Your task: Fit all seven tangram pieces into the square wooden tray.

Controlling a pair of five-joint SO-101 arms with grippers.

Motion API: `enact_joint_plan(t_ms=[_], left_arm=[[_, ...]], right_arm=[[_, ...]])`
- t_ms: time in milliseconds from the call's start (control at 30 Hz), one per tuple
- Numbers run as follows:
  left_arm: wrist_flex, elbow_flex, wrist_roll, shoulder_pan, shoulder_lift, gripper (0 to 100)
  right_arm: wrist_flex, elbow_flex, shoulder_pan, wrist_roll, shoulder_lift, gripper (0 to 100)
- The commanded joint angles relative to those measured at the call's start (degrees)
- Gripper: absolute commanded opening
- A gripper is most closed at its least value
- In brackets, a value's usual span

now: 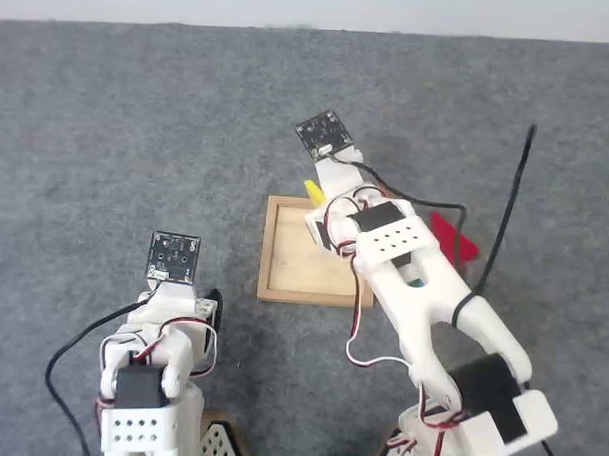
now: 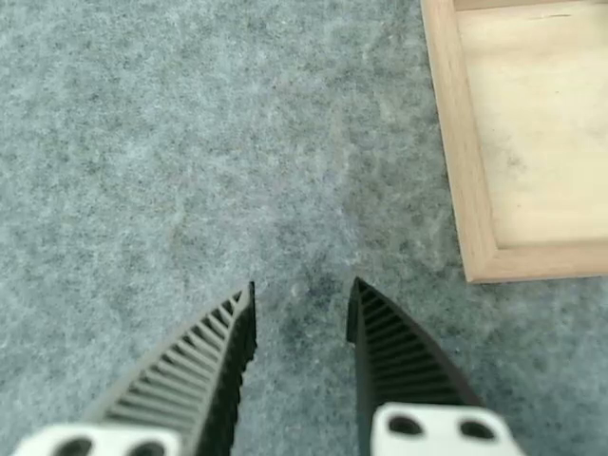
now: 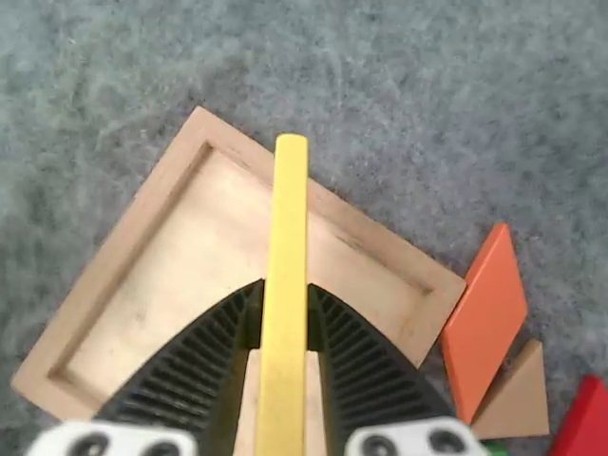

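Between the ribbed black fingers of the right gripper a flat yellow tangram piece is pinched on its thin edge, with both pads pressed against its broad faces. Its long axis runs straight out ahead of the fingertips, and its outer end reaches towards the far rim of the shallow square wooden tray. The piece hangs over the tray's bare floor; whether its lower edge touches the wood cannot be told. From the high view the yellow tip sits at the tray's far side, near the middle of that edge.

As I judge it, the coming move turns on that upright pose. The piece must tip from on-edge to flat, and the open floor lies directly below and to one side of it, so it is a matter of lowering and laying over, not carrying.

Just outside the tray, on the grey carpet, lie an orange parallelogram, a tan triangle and a red piece.

The left gripper hangs over bare carpet with its fingers spread and holding nothing. A tray corner lies just beside it, but it is farther from the loose pieces than the right arm.

No legible writing shows on the tray or the pieces.
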Motion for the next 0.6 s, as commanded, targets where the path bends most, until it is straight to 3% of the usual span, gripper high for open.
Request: enact_joint_plan(t_ms=[0, 467, 567], left_arm=[[0.53, -0.48, -0.35, 0.09, -1.58, 15], [0.53, -0.48, -0.35, 0.09, -1.58, 15], [0.53, -0.48, -0.35, 0.09, -1.58, 15]], right_arm=[[-2.15, -0.62, 0.04, -0.7, -3.12, 0.9], [-4.79, -0.97, -3.21, -0.26, 3.38, 1.1], [-3.21, -0.97, -3.38, -0.26, 3.3, 5.0]])
